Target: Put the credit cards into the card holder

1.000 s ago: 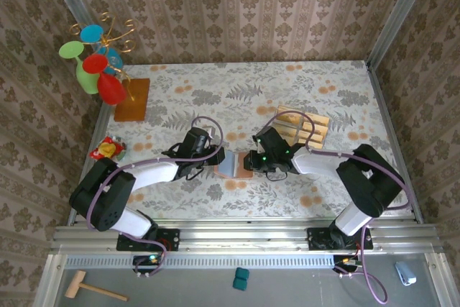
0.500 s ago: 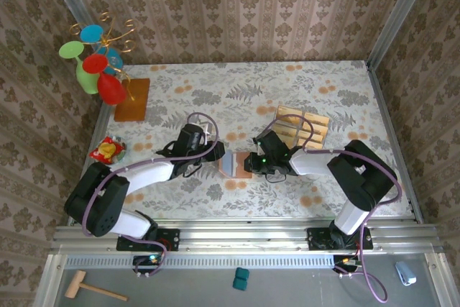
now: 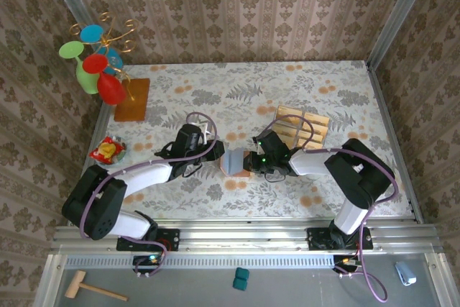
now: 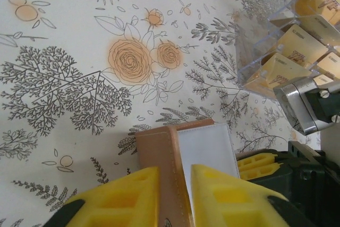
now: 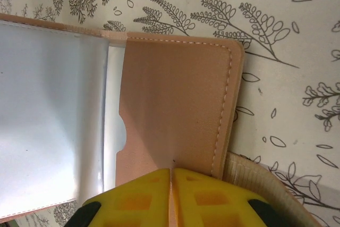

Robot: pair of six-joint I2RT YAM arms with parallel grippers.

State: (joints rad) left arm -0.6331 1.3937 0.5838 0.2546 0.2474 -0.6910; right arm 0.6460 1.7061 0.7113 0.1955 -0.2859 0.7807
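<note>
Between the yellow fingers (image 4: 125, 198) of the left gripper (image 4: 175, 192), the stitched edge of the card holder (image 4: 156, 150) is standing on end, and the two pads are closing in on it from either side, not yet clamped on the leather cover. Just beside that cover, a clear plastic sleeve (image 4: 204, 147) is fanning out from the holder's spine.

On the opposite side, the right gripper (image 5: 171, 192) is pinching the holder's other leather panel (image 5: 170, 94). Its fingers are showing only a hairline slit between them, with the thin panel running into it. The sleeve (image 5: 48, 110) is lying to the left of that panel in the right wrist view.

From above, both arms are reaching toward the middle of the table (image 3: 323, 84), and the card holder (image 3: 234, 164) is sitting open between the two grippers, near the table's front half.

Further back and to the right, the credit cards (image 4: 300, 40) are standing in the compartments of a clear tray (image 4: 255, 62), apart from the holder. At the far left, a wooden board (image 3: 132, 98) is carrying a stand of coloured glasses (image 3: 93, 59), and a small bright packet (image 3: 106, 150) is lying near the left edge.
</note>
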